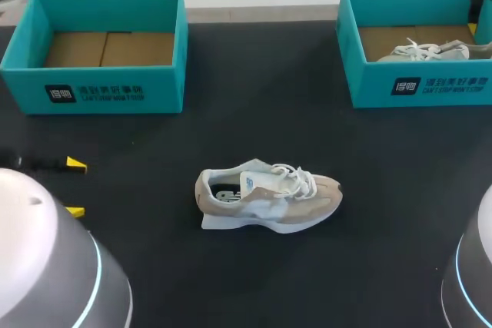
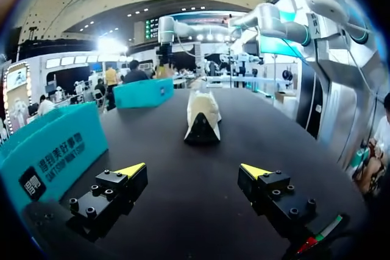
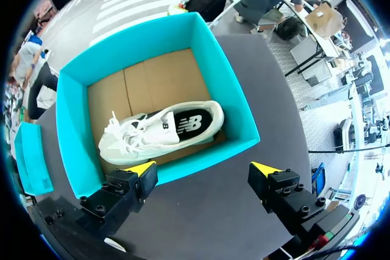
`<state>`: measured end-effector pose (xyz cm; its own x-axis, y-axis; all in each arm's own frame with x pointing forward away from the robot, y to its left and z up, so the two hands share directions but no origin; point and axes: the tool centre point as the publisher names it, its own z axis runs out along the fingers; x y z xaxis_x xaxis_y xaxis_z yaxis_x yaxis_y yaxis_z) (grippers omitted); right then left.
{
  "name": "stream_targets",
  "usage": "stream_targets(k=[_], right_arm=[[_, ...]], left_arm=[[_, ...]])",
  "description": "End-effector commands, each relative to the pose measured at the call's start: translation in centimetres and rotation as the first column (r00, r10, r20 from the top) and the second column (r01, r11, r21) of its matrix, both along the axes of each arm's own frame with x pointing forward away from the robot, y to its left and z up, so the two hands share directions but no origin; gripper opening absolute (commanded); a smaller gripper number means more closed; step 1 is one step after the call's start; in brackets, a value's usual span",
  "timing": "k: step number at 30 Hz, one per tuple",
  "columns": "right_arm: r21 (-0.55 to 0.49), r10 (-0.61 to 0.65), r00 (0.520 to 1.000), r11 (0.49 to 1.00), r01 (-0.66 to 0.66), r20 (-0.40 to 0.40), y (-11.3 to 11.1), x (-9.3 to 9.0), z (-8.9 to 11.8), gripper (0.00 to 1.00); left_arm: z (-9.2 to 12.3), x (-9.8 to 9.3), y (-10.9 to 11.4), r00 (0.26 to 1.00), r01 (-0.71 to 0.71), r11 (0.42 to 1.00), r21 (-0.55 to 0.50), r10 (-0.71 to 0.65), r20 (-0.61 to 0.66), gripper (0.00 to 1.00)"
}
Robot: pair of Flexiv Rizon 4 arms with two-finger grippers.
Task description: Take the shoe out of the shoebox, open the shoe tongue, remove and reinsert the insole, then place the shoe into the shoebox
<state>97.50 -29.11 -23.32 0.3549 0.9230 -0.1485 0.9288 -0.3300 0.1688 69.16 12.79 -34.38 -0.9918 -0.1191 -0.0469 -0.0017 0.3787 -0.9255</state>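
A beige and white shoe (image 1: 269, 196) lies on its sole in the middle of the black table, toe to the right, laces tied. In the left wrist view the same shoe (image 2: 202, 117) stands straight ahead of my left gripper (image 2: 194, 170), heel towards it and well apart. That gripper (image 1: 75, 187) is open and empty, low over the table's left side. My right gripper (image 3: 203, 168) hovers open and empty above the right teal shoebox (image 3: 73, 126), in which a white shoe (image 3: 161, 129) lies on its sole.
An empty teal shoebox (image 1: 96, 48) stands at the back left, seen close beside my left gripper as a teal wall (image 2: 55, 150). The right shoebox (image 1: 419, 86) with the white shoe (image 1: 423, 51) stands at the back right. Black table surface surrounds the beige shoe.
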Motion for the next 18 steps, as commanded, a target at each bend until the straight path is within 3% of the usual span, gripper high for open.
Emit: stream_targets(k=[1, 18], right_arm=[[0.000, 0.001, 1.000, 1.000, -0.001, 0.002, -0.03, -0.04, 0.00, 1.00], [0.000, 0.001, 1.000, 1.000, -0.001, 0.002, -0.03, -0.04, 0.00, 1.00]], left_arm=[[0.84, 0.26, 0.11, 0.999, 0.037, 0.998, 0.050, -0.036, -0.023, 1.00], [0.80, 0.33, -0.07, 0.998, 0.051, 0.996, 0.075, -0.050, -0.024, 1.00]])
